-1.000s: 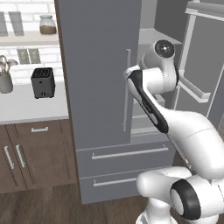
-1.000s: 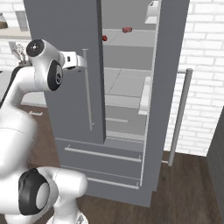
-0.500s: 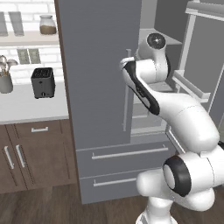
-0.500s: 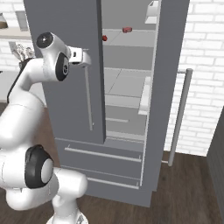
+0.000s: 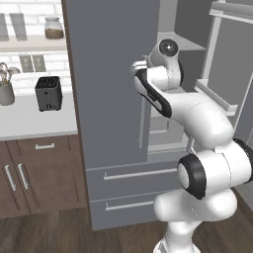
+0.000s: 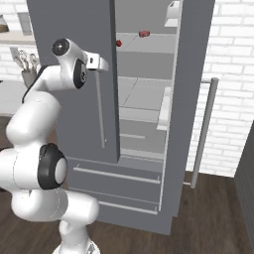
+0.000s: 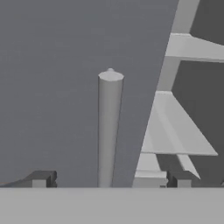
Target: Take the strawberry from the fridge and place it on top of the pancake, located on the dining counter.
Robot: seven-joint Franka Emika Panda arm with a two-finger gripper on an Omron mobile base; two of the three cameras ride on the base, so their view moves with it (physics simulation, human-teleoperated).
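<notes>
The grey fridge [image 5: 106,99] has its left door shut and its right door [image 6: 191,99] swung open. A tiny red strawberry [image 6: 118,43] sits at the left end of an upper shelf inside. My gripper [image 6: 103,63] is raised in front of the left door, near the top of its bar handle [image 6: 100,109]. In the hand view the gripper [image 7: 109,181] is open, and the handle [image 7: 109,127] rises between the two fingertips [image 7: 41,179] without touching either. The gripper [image 5: 140,66] holds nothing. The pancake and the dining counter are out of view.
A flat reddish item [image 6: 144,33] lies further right on the same shelf. Two drawers [image 6: 119,178] close the fridge's lower part. Left of the fridge, a white counter [image 5: 29,121] over brown cabinets [image 5: 39,168] carries a black toaster [image 5: 48,92] and a utensil holder [image 5: 6,91].
The arm has drawn itself up taller, and the hand has crept slightly up and closer to the left door's handle. The jaws stay open.
</notes>
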